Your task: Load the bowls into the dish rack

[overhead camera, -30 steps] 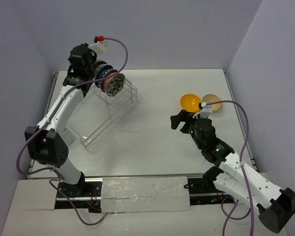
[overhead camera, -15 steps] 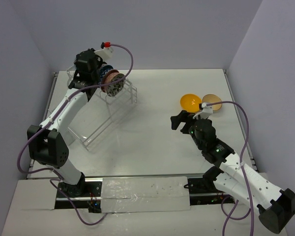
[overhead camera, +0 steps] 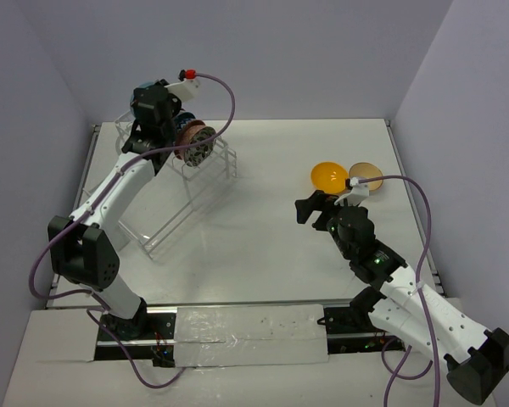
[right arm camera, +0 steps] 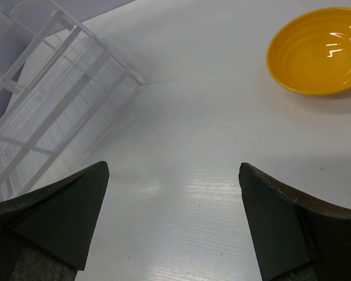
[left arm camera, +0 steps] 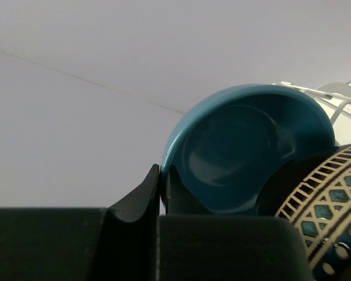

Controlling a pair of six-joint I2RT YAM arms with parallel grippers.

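over the last second the left arm has shifted its wrist slightly to the right over the dish rack's far end, close to the far left corner of the desk, and has nearly settled there. the left gripper (overhead camera: 165, 114) is pinched almost fully closed, and in the wrist view the rim of the teal bowl (left arm camera: 245, 146) runs down into the thin slit between its fingers, so it looks to have that bowl by the edge. the teal bowl stands on edge at the back of the row, which suggests it is being seated in a top-tier slot and not yet let go.

the right arm has hardly moved. the right gripper (overhead camera: 309, 206) hangs over the middle right of the desk, spread wide and holding nothing.

on the rack's top tier, bowls stand on edge in a row: the grey patterned bowl (overhead camera: 202, 149) in front, the salmon bowl (overhead camera: 189, 136) behind it, then the blue patterned bowl (left arm camera: 330, 205) just beside the teal one. a dark shape between those two cannot be made out.

the orange-yellow bowl (overhead camera: 329, 176) and the tan bowl (overhead camera: 366, 178) sit touching near the right edge, both empty. they are still to load, and the orange-yellow one is the nearer to the right gripper.
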